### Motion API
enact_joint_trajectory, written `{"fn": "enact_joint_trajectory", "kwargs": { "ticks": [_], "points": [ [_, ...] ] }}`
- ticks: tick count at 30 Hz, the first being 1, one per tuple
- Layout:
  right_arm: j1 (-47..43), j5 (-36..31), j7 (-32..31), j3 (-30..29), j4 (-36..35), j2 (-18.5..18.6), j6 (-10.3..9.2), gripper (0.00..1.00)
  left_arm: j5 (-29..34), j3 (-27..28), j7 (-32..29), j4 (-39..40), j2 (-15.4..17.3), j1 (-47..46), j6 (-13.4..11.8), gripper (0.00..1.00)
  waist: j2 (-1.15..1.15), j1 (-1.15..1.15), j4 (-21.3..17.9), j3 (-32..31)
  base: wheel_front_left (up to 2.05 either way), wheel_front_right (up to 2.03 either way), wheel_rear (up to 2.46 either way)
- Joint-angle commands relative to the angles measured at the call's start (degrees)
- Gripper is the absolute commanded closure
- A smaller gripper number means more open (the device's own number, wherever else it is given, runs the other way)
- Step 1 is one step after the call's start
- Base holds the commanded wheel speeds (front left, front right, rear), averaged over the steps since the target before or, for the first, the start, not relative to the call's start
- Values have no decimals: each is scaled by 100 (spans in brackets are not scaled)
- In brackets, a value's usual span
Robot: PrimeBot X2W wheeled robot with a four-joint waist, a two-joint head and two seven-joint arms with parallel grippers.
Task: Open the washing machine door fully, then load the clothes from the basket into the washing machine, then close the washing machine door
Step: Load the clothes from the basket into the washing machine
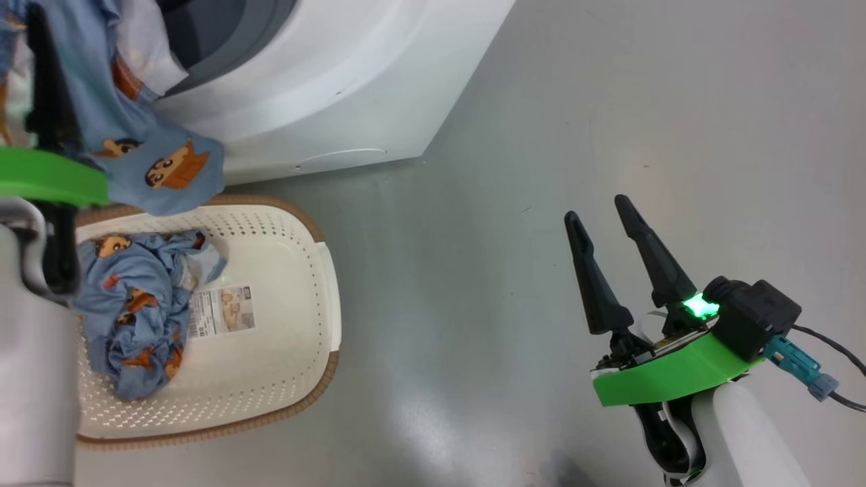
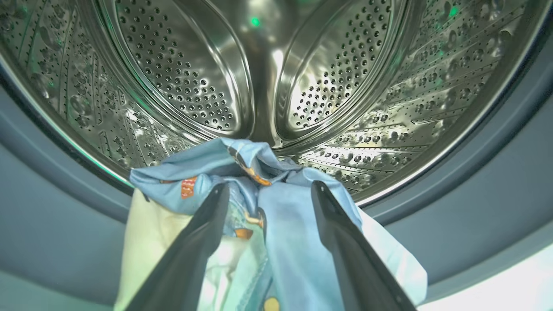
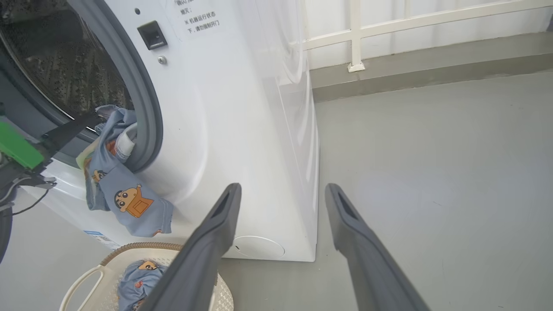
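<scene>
The washing machine (image 1: pixel 325 74) stands with its mouth open; the washing machine door is out of view. One piece of the clothes (image 2: pixel 285 224), light blue with cartoon boys, drapes over the grey gasket (image 2: pixel 475 181) into the steel drum (image 2: pixel 345 86) and hangs down the front (image 3: pixel 129 203). My left gripper (image 2: pixel 270 186) is open at the mouth, its fingers either side of that garment. More clothes (image 1: pixel 135 311) lie in the cream basket (image 1: pixel 325 284) on the floor below. My right gripper (image 1: pixel 597 208) is open and empty over bare floor, well right of the basket.
The grey floor (image 1: pixel 541 101) spreads to the right of the washing machine. A low ledge with a white railing (image 3: pixel 354 39) runs behind the washing machine. A cable (image 1: pixel 832 352) trails from my right wrist.
</scene>
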State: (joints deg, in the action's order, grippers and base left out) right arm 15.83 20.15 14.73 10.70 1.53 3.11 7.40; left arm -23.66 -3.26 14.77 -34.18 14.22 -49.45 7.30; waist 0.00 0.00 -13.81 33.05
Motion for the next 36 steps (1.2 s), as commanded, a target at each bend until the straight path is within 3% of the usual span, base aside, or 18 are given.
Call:
{"fn": "enact_joint_trajectory", "kwargs": {
  "ticks": [1,16,27,36],
  "points": [
    [-42,-44,27,107,-125,-24,9,0,72,158,23,205,201,164,18,0,0,0,21,-5,0,0,0],
    [-117,-152,27,-65,-152,-24,9,0,138,417,23,1543,39,1833,19,0,0,0,223,-64,0,0,0],
    [-169,-161,27,-21,-117,-24,9,0,218,780,23,2411,-185,3300,19,0,0,0,143,-152,0,0,0],
    [-173,-174,27,11,-89,-24,9,0,250,719,23,2644,-306,3597,19,0,0,0,106,-200,0,0,0]
  ]
}}
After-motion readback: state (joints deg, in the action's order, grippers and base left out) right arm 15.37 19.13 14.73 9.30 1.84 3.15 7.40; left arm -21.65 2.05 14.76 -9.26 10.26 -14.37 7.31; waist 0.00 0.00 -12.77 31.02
